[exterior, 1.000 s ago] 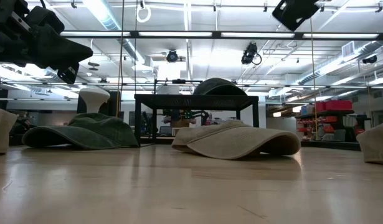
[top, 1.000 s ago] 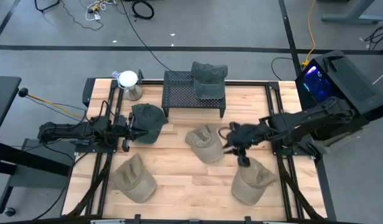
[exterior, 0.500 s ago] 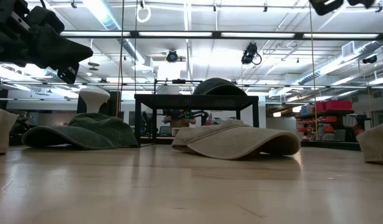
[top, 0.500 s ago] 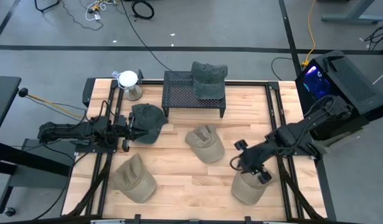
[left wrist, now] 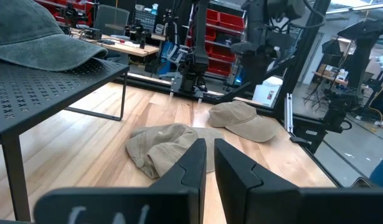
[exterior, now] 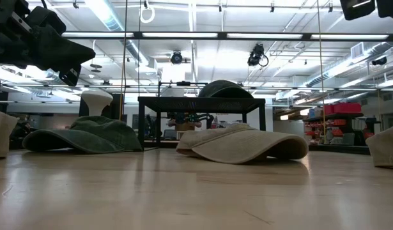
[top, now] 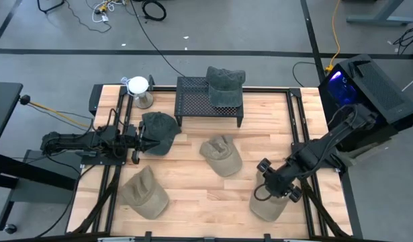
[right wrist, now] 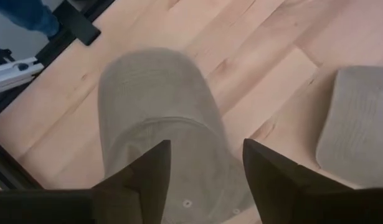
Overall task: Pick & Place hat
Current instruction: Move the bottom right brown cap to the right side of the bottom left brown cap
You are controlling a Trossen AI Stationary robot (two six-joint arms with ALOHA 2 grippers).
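Resting flat on the wooden table [top: 193,181] near its front right corner: tan hat [top: 265,204], crown up, two small eyelets showing in the right wrist view. Hanging directly over that hat: right gripper [top: 279,185], fingers [right wrist: 139,180] about half open above the crown, nothing clamped between them. Cannot tell whether the fingertips touch the fabric. Reaching in from the table's right edge, with the arm stretched diagonally toward the front.

Lying near the table's middle, well apart from the first: second tan hat [top: 221,156], somewhat crumpled. Lying near the front left corner: third tan hat [top: 144,193]. Sitting left of centre, just beside the rack's front left leg: dark green hat [top: 160,132].

Standing at the back of the table: black perforated rack [top: 193,94], with another dark hat [top: 224,84] on its right end, hanging a little over the back edge. Standing left of the rack at the back left: white rounded object [top: 138,87].

Waiting well above the table at the left side, held clear above the dark green hat's left edge: left gripper [top: 138,142], fingers drawn nearly together with only a slit between them and nothing held.
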